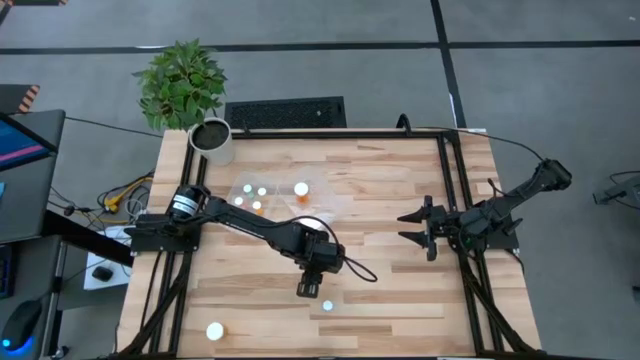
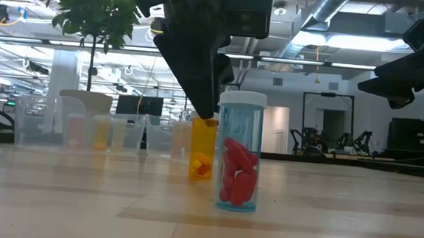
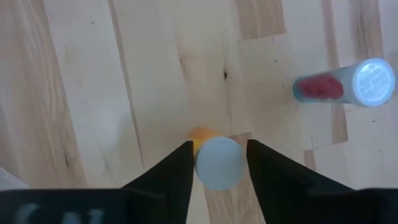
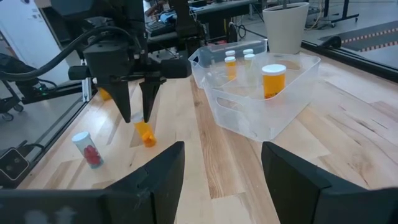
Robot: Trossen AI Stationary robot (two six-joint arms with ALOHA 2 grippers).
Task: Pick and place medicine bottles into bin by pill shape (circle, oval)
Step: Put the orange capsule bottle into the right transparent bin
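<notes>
Your left gripper [image 3: 219, 163] is closed on the cap of an orange bottle [image 3: 214, 158], which stands upright between its fingers, long axis vertical. Just beside it stands a clear bottle [image 3: 345, 85] of red pills. Farther off, the bins [image 4: 261, 93] hold more bottles. Your right gripper [image 1: 418, 228] waits open, well apart.

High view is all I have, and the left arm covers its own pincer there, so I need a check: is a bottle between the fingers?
Observer: Yes. In the left wrist view the left pincer straddles a white-capped orange bottle, with a finger on either side.
Operator: And the white cap just beside that arm?
Observer: The low view shows it is a clear bottle of red pills, standing upright on the table.
</notes>
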